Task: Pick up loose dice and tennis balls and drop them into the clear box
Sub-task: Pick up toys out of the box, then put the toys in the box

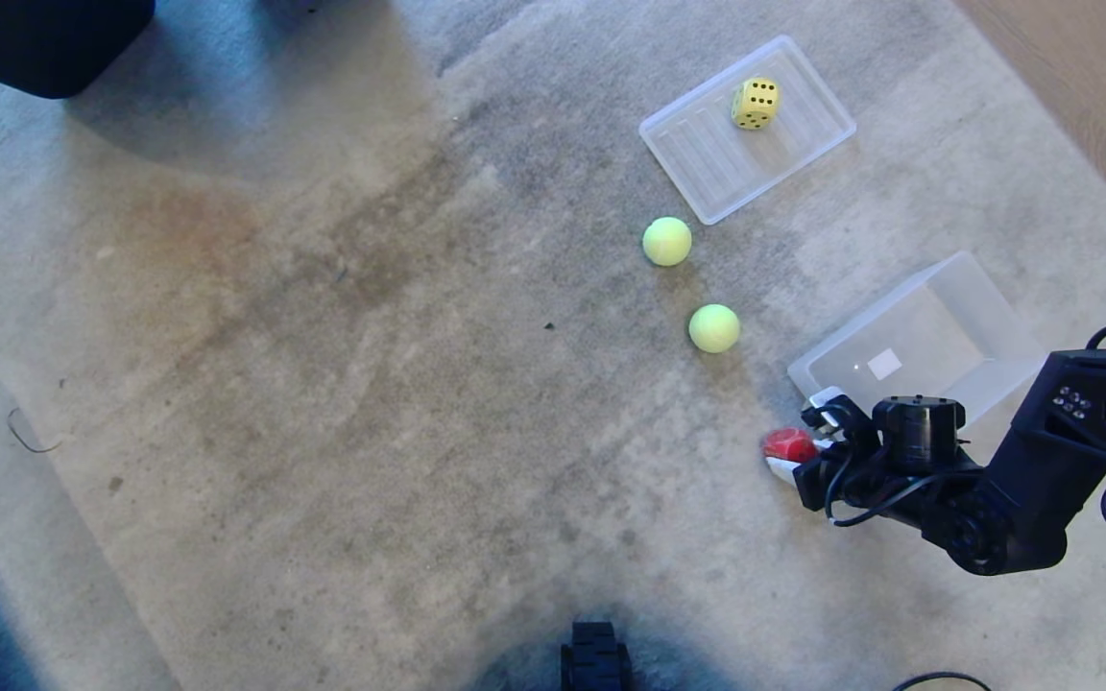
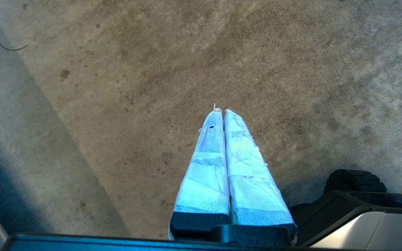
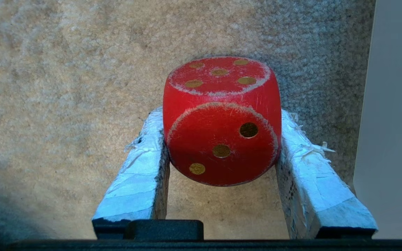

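Grip check: my right gripper (image 3: 222,139) pinches the red die (image 3: 222,122) between its taped fingers (image 3: 136,174) on the carpet (image 1: 323,384), beside the box's (image 1: 1004,317) near wall. I judge the rounded edges could let it squirt out on lifting. Left gripper (image 2: 223,115) is pressed together, parked. Box holds nothing I can see; yellow die (image 1: 756,103) sits on the lid (image 1: 707,163). Both balls (image 1: 667,241) lie loose.
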### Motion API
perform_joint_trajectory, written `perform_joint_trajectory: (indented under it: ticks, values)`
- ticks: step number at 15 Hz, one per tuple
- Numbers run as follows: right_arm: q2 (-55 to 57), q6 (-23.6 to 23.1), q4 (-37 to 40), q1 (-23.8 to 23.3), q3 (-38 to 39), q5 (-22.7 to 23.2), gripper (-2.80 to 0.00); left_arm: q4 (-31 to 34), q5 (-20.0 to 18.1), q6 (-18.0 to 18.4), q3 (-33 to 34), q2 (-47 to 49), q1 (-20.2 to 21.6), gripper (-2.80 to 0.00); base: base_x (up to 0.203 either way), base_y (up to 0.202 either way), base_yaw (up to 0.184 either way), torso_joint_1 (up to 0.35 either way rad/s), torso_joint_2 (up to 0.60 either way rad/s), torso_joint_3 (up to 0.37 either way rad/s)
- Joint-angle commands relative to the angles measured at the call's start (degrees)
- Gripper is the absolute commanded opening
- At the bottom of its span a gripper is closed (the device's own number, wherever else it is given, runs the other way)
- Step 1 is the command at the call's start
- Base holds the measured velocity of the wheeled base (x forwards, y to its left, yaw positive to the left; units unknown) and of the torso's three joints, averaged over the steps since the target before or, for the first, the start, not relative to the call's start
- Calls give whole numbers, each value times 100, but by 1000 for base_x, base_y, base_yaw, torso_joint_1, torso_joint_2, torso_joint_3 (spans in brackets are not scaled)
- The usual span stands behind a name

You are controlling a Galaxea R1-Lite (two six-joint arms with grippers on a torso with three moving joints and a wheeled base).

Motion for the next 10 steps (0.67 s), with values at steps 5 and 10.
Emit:
perform_joint_trajectory:
  ticks: [5, 10]
  values:
    - [-1137, 771, 133, -12, 409, -83, -280, -9, 3, -3, 0, 0, 2, -280, 0, 0, 0, 0, 0, 0]
    - [-2210, 2117, 158, -24, 996, -121, -280, -9, 3, -3, 0, 0, 2, -280, 0, 0, 0, 0, 0, 0]
